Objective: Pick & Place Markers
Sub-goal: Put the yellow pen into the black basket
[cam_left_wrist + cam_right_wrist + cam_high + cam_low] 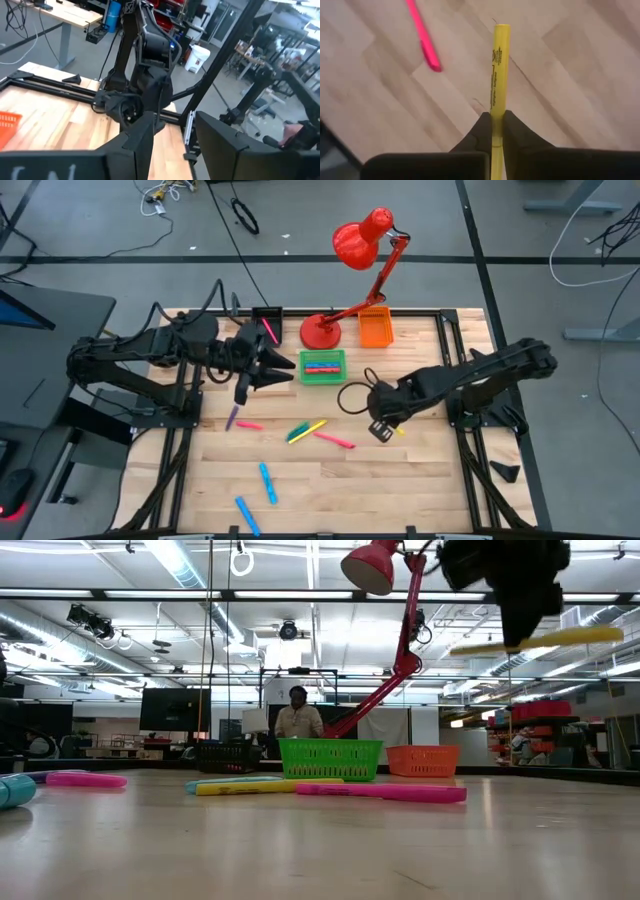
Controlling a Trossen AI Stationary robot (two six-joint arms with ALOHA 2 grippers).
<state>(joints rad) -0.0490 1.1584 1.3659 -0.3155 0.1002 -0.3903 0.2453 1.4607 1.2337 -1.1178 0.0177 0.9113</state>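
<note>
My right gripper [384, 427] hangs above the table's right middle, shut on a yellow marker [560, 638]. More markers lie on the wood: a purple [232, 417], a pink [250, 425], a yellow-green pair [307, 430], another pink [336, 441] and two blue ones [268, 481]. The green bin [322, 367] holds several markers. A pink one leans in the black bin [266, 323]. My left gripper [172, 145] is held level above the table's far left, open and with nothing between its fingers. My right gripper pinches the yellow marker between its two fingers, about the middle of its barrel [494, 114]. The fingers [516, 131] come from above, pointing steeply down, and lie across the marker. The marker is level and lifted well clear of the table.
An orange bin [375, 329] and the red lamp [322, 332] stand at the far edge beside the green bin. A black cable loop [352, 396] lies near my right arm. Bare wood spreads along the near right. A person [298, 718] stands in the room beyond the table.
</note>
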